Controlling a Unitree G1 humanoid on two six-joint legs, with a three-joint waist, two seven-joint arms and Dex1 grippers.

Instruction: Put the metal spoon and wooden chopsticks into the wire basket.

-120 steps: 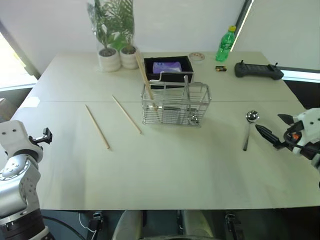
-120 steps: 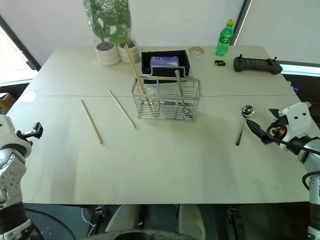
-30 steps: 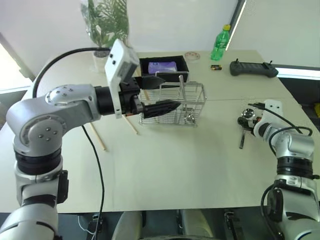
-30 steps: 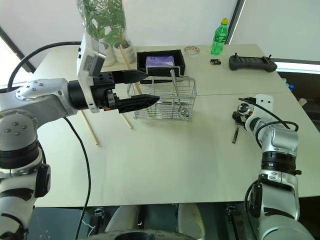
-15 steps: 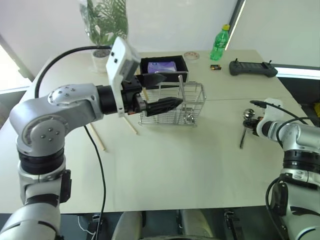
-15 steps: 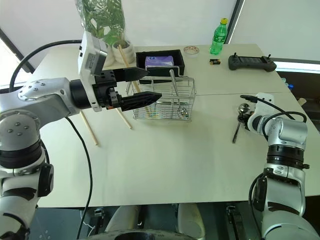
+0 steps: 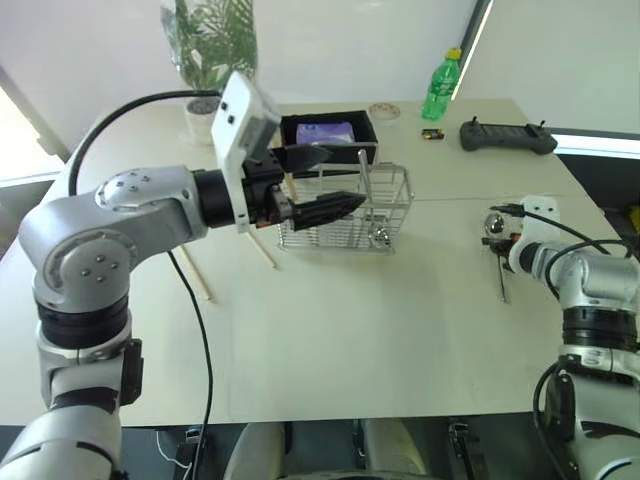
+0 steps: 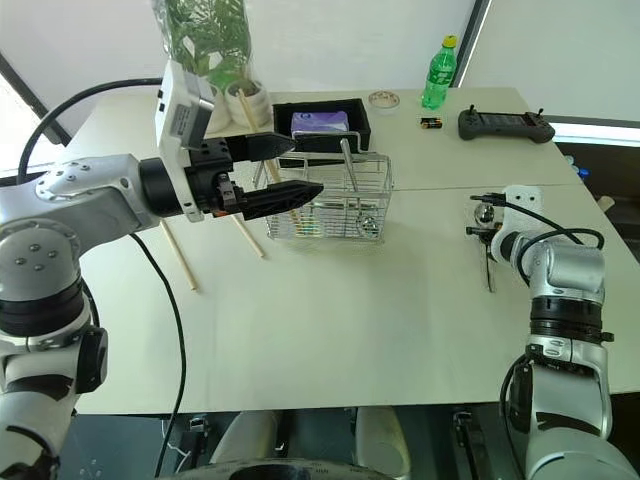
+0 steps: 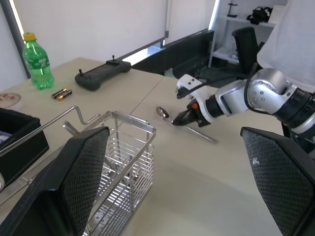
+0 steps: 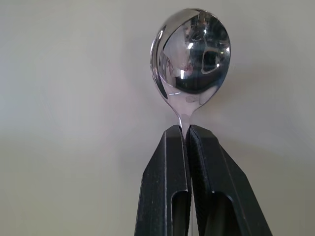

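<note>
- Spoon (image 10: 191, 55), the metal one, was pinched at its neck by the clenched right gripper (image 10: 186, 133) near the table's (image 7: 350, 330) right edge.
- Fingers of the left gripper (image 7: 318, 182) were spread wide beside the wire basket (image 7: 350, 210).
- One chopstick (image 8: 265, 150) was leaned inside the basket; two chopsticks (image 7: 195, 272) were lying on the table to its left.

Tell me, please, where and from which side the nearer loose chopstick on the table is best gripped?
Grip the chopstick near its middle, from straight above, fingers straddling its width. It lies flat and thin on the table, apart from the other chopstick, so only its long sides offer a hold.
</note>
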